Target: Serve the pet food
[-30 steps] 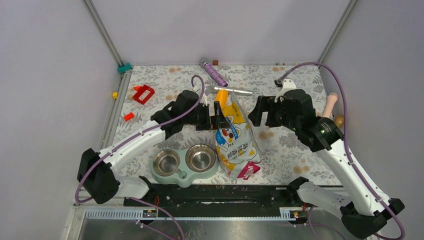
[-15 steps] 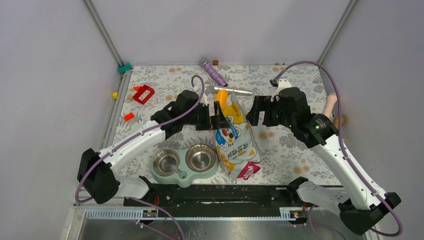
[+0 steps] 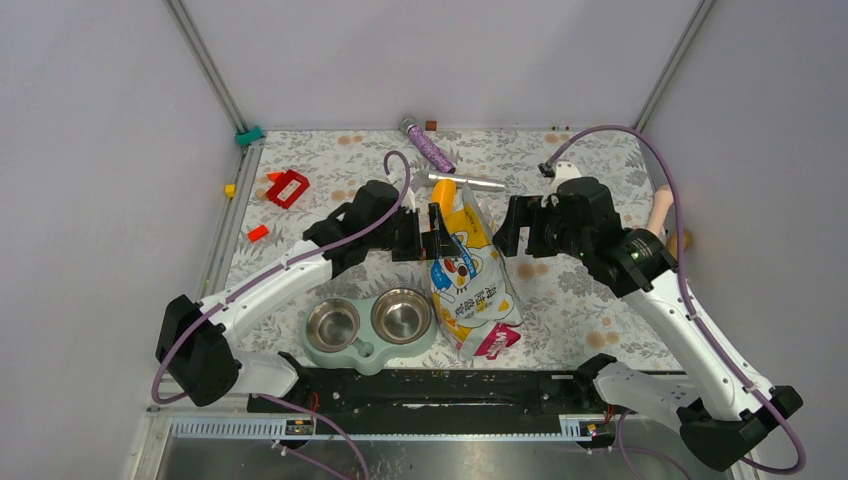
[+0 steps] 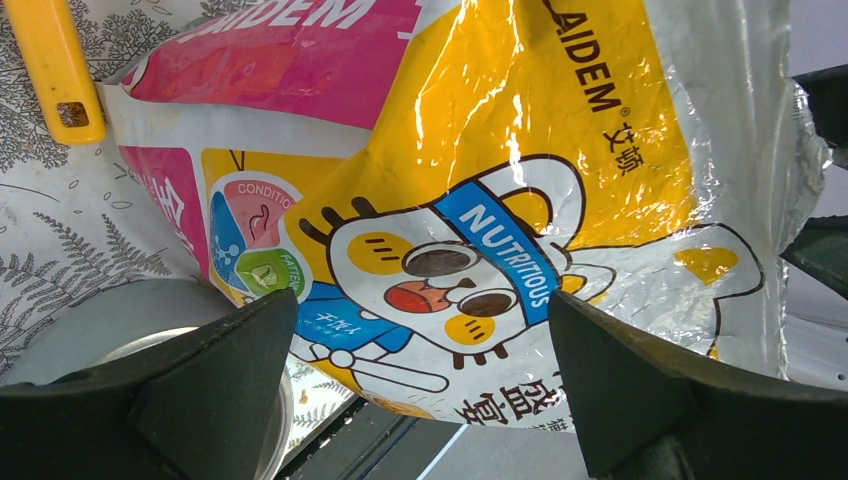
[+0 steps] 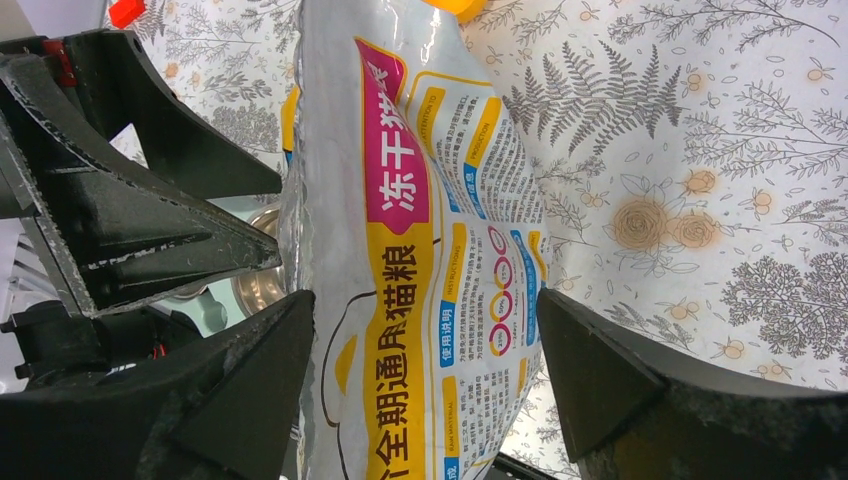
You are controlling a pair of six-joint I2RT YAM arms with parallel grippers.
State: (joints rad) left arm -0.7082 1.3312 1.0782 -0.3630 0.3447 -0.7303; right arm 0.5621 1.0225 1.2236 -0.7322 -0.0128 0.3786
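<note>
Bag [image 3: 470, 280] between left fingers [image 4: 200, 390] and right fingers [image 5: 600, 380]; both pairs wide apart, holding nothing.

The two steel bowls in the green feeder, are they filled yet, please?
Empty: both round steel bowls show only bare shiny metal.

White arms [image 3: 270, 280], purple cables [image 3: 610, 128], black left hand [image 3: 436, 232], black right hand [image 3: 506, 226]
</note>
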